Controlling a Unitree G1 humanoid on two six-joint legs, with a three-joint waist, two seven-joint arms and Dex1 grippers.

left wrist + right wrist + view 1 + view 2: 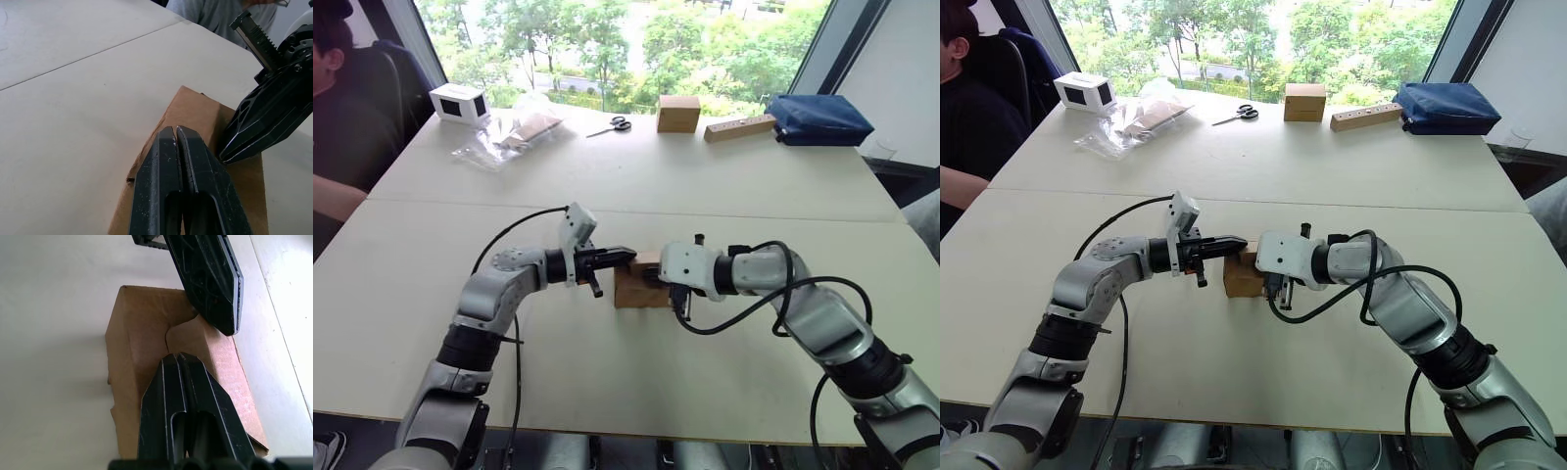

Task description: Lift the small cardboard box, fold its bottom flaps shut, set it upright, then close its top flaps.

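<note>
Both claws cover much of the small cardboard box (631,290).

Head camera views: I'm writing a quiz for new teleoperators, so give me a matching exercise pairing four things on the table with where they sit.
Things:
1. small cardboard box
2. scissors
3. white box with a black window
4. blue bag

Places:
A. far right corner of the table
B. far left corner, near the seated person
C. between the left gripper and right gripper
D. far side, left of the cube-like tan box

Pairs: 1-C, 2-D, 3-B, 4-A
</note>
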